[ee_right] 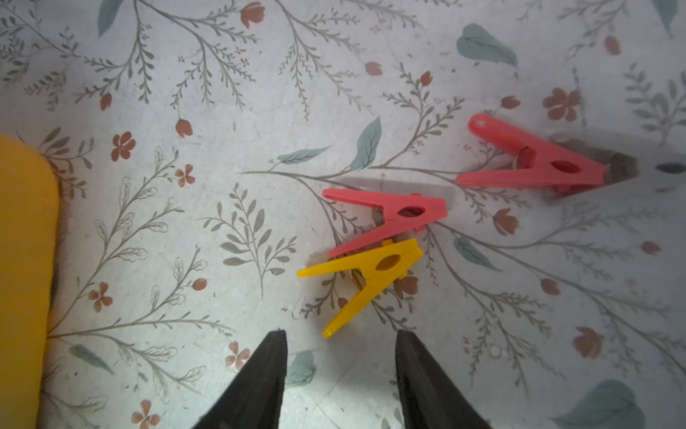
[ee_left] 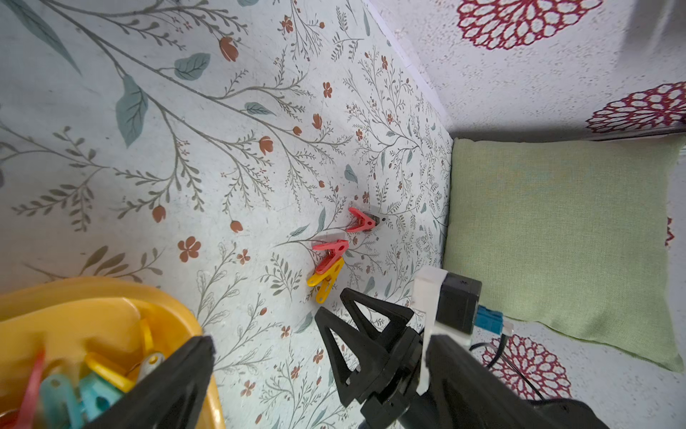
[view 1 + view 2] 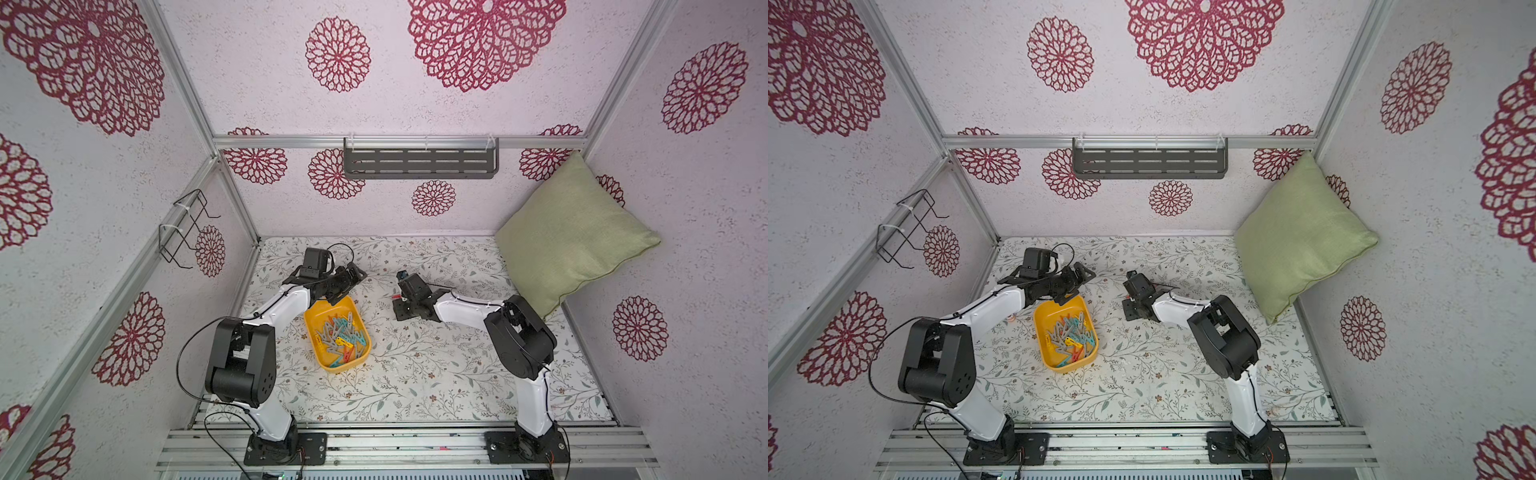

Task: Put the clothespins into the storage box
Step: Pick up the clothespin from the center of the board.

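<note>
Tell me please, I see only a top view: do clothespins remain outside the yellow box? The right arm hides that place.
Observer: Yes, three on the table: a yellow clothespin, a red clothespin and a second red clothespin.
Operator: Do they touch?
Observer: The yellow one touches the first red one; the second red lies apart.
Operator: Is that arm holding anything?
Observer: No. The right gripper is open and empty, its tips just short of the yellow clothespin.

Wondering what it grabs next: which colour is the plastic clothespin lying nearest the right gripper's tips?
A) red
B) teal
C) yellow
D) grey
C: in the right wrist view the yellow plastic clothespin lies just ahead of the open right gripper, nearer than the red plastic clothespins.
</note>
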Motion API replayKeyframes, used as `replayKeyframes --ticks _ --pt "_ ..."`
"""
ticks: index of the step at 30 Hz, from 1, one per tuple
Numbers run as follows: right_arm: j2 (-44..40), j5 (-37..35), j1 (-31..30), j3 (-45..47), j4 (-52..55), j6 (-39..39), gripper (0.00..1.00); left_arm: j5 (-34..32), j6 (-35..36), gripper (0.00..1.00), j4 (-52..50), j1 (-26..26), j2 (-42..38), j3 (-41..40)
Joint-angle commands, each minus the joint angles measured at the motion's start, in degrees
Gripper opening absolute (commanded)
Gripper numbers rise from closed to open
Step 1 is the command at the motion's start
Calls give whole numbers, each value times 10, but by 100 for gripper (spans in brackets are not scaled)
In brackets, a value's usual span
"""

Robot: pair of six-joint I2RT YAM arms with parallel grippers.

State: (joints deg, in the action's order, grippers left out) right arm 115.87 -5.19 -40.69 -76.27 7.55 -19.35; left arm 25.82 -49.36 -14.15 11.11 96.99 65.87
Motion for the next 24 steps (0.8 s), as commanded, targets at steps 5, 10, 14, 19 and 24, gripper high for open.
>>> replayKeyframes --ticks 5,10,14,19,24 --pt "26 -23 4 -29 -7 -13 48 -5 1 97 12 5 -15 -5" --pt "38 -23 8 -39 -6 -14 41 -5 1 98 13 5 -16 -7" --pt "33 -34 10 -30 -5 -16 33 -5 1 97 12 5 -17 -8" --pt "11 -48 10 -8 -5 -20 20 -5 -2 97 14 8 -25 -11" --pt "-23 -50 9 13 -5 -23 7 -10 -5 97 15 15 -48 -23"
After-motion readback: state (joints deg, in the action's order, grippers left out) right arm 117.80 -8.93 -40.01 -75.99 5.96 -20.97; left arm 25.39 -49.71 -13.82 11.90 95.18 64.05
